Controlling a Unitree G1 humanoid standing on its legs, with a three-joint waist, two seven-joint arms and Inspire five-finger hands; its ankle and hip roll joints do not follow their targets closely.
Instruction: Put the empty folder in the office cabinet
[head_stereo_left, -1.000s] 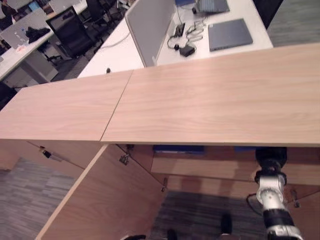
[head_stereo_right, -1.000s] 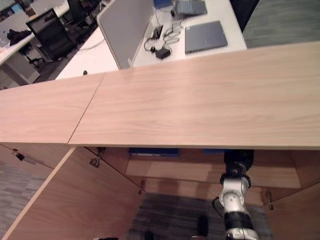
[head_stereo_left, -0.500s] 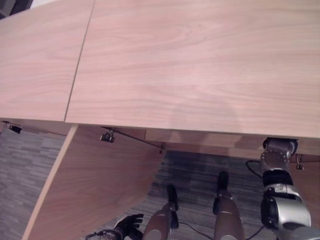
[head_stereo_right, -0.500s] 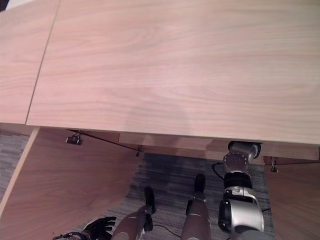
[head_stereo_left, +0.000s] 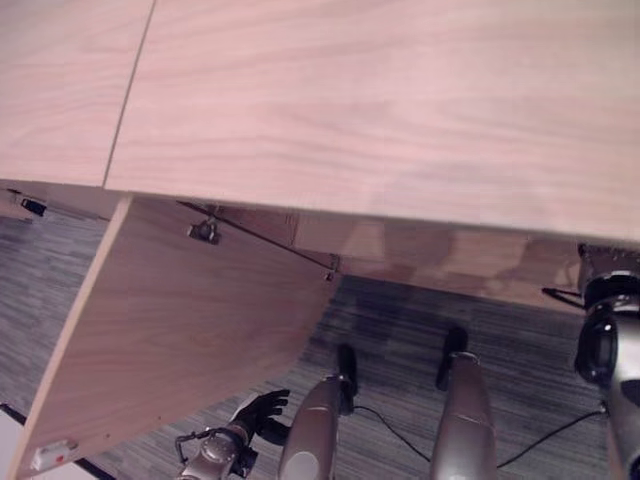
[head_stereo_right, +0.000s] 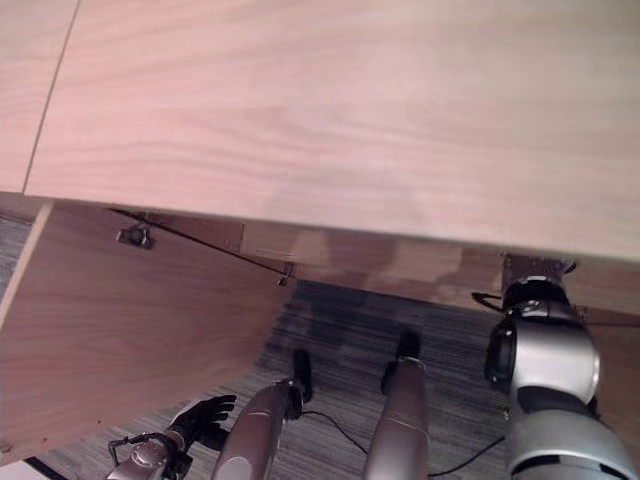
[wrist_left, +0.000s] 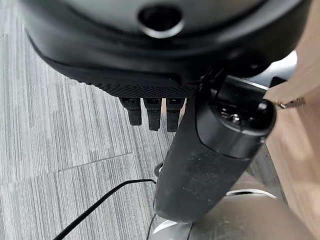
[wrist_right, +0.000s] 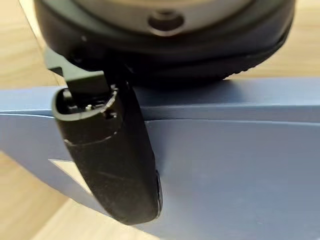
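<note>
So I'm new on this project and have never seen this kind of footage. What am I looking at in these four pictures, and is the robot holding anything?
This is a two-legged humanoid robot with two arms ending in dark fingered hands. The two wide pictures come from a stereo camera on its head, looking down, so they show one scene twice. The large pale wooden surface is the top of an office cabinet; below it a cabinet door stands swung open over grey carpet.

The left hand hangs low beside the door. Its wrist camera looks along the hand at the carpet: the fingers hang loose, with nothing in them.

The right arm reaches under the cabinet top, hiding its hand from the head camera. Its wrist camera shows the thumb lying on a blue folder, over pale wood. The other fingers are hidden, so a full grip cannot be confirmed.
</note>
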